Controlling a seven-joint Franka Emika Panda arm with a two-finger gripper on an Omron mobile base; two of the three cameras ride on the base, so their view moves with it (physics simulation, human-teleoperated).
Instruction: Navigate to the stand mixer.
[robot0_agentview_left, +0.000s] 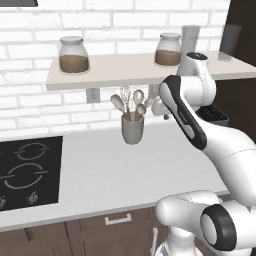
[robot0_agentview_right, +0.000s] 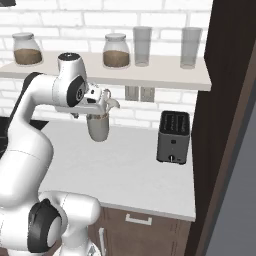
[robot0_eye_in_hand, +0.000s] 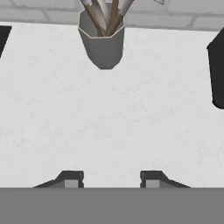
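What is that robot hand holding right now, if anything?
Nothing. The hand is open above the bare counter, its fingers apart, well short of the utensil cup.

Both base views look forward and down over the arm at the white tabletop and brick wall, the left one from behind-left of the grey utensil cup, taking in the cooktop to the cup's left, the right one from behind-right, taking in the toaster to its right. They share the cup, the shelf above it and its jars. The hand view looks down close over the tabletop, the fingers at its bottom edge and the cup at its top.
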